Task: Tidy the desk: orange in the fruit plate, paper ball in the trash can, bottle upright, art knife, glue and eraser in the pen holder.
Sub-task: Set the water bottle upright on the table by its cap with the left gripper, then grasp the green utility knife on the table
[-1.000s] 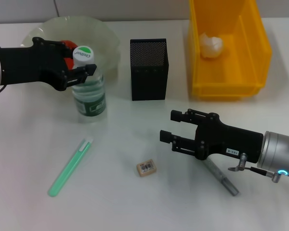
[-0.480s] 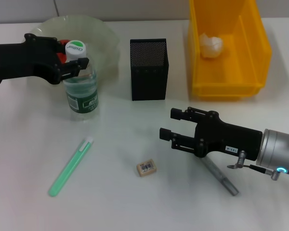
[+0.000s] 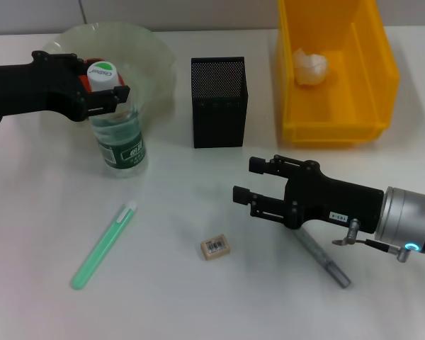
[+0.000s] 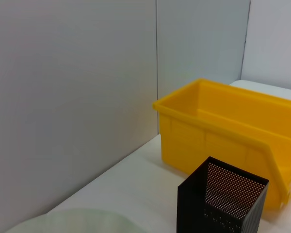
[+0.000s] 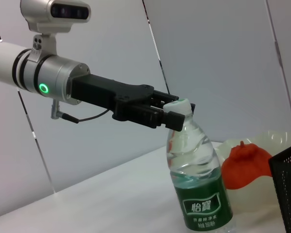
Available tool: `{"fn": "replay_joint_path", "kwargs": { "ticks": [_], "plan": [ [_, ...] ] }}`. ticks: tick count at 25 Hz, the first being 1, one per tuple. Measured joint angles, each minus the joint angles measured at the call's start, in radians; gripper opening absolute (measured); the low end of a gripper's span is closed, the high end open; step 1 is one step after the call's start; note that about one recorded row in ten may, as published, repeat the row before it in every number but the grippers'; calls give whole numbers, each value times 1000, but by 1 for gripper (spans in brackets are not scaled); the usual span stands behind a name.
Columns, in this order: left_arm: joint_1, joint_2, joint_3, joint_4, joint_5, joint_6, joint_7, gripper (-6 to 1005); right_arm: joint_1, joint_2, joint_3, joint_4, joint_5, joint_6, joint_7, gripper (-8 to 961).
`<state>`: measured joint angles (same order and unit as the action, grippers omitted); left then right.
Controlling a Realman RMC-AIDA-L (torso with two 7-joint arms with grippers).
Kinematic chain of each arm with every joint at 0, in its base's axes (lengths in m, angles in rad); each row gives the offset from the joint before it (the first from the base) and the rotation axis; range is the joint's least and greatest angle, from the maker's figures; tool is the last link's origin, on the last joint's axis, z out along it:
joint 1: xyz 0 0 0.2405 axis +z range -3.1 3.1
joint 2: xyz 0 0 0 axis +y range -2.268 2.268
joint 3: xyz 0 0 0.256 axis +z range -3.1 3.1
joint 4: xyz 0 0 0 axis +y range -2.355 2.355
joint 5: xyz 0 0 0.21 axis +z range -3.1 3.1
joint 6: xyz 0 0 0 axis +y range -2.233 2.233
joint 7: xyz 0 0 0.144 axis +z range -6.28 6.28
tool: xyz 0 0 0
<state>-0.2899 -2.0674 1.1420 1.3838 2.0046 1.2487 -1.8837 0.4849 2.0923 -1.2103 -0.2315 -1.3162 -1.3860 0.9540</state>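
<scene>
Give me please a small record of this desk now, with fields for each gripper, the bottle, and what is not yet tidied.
left gripper: shut on the bottle neck, just under the cap
bottle: upright on the table, in front of the fruit plate
right gripper: open, empty, above the table right of the eraser
orange: in the fruit plate
paper ball: in the trash can
not yet tidied: eraser, green stick, grey stick, all outside the pen holder

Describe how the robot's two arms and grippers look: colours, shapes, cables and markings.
Both arms end in silver cylindrical wrist sections joined to matte black, boxy bodies with black fingers. The right gripper carries a small white label on its side, a thin dark cable and a glowing blue-green ring at the wrist. The left gripper shows a green ring light and a looping cable.
</scene>
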Motion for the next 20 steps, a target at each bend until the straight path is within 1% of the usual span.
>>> {"fn": "replay_joint_path", "kwargs": {
  "ticks": [1,6,7,8,10,11,12,13,14,15,16,19,20],
  "plan": [
    [0,0,0,0,0,1,0,502,1,0,0,0,0,2,0,677],
    [0,0,-12,9,-12,8,0,602,3,0,0,0,0,3,0,677],
    [0,0,-12,9,-12,8,0,646,3,0,0,0,0,3,0,677],
    [2,0,-20,10,-32,8,0,690,4,0,-1,-1,0,3,0,677],
    [14,1,-75,6,-138,29,30,779,4,0,-2,-2,0,3,0,677],
    [17,1,-92,2,-172,46,48,783,4,0,-3,-2,0,3,0,676],
    [17,1,-92,2,-172,46,48,788,4,0,-3,-2,0,3,0,676],
    [26,1,-127,-11,-255,104,95,792,4,0,-3,-2,0,1,0,676],
    [26,1,-127,-11,-255,104,95,796,4,0,-3,-2,0,1,0,676],
    [31,2,-155,-38,-336,172,144,801,4,0,-1,-2,0,0,0,676],
    [31,2,-155,-38,-336,172,144,805,4,0,-1,-2,0,0,0,676],
    [32,3,-209,-129,-454,300,228,818,5,0,0,-2,1,-1,0,677],
    [26,3,-251,-216,-505,377,264,818,5,0,0,-2,1,-3,0,677]
  ]
}}
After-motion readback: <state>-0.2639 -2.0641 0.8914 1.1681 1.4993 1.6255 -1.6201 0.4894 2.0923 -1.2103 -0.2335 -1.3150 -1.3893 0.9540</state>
